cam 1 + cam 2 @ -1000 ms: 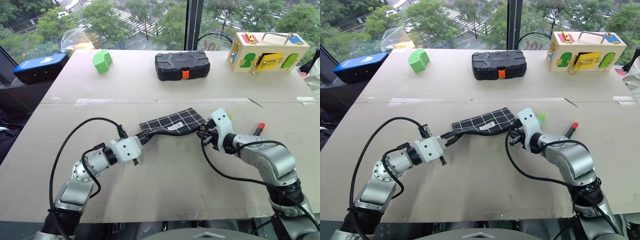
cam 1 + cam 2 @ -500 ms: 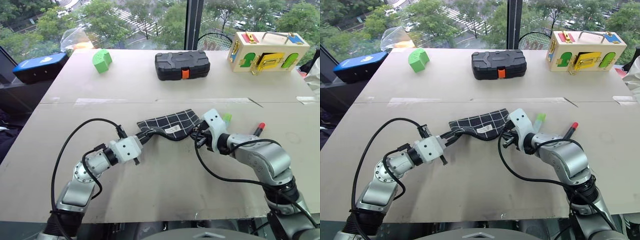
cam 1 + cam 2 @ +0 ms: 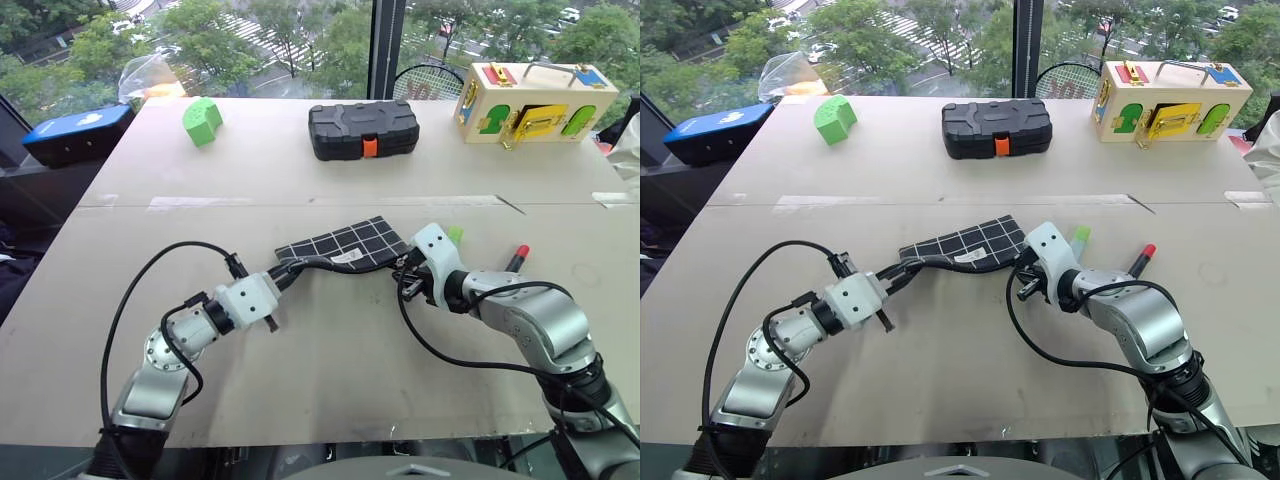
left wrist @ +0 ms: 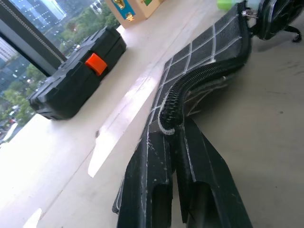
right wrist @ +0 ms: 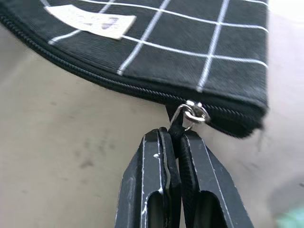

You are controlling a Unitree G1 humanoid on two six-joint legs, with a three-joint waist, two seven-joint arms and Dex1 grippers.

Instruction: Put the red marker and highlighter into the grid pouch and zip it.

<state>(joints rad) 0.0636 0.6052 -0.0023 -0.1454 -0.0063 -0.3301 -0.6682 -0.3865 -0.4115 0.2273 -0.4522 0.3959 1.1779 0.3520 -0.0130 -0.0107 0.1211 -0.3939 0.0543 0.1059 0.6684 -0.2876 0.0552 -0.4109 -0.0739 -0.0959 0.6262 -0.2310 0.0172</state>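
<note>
- The grid pouch (image 3: 345,247) lies with its long axis running from the left gripper (image 3: 283,277) across to the right gripper (image 3: 405,268), zipper edge toward the robot and sagging between them; the far flat side rests on the table (image 3: 330,370).
- Left gripper: fingers (image 4: 156,190) closed on the pouch's left end, pinching the fabric beside the zipper.
- Right gripper: fingers (image 5: 156,185) closed on the black pull cord (image 5: 175,124) hanging from the metal zipper slider (image 5: 192,114), at the pouch's right end.
- One highlighter (image 3: 455,236) lies just beyond the right gripper on its outer side, its green cap showing, close to the pouch's right corner.
- One red marker (image 3: 518,257) lies farther out to the right of that gripper, outside the pouch, red cap pointing away from the robot.
- One pouch, one white label (image 5: 90,21) on it near the zipper.
- Well beyond both grippers: one black case (image 3: 364,130), one green block (image 3: 202,120), one wooden latch box (image 3: 530,102).
</note>
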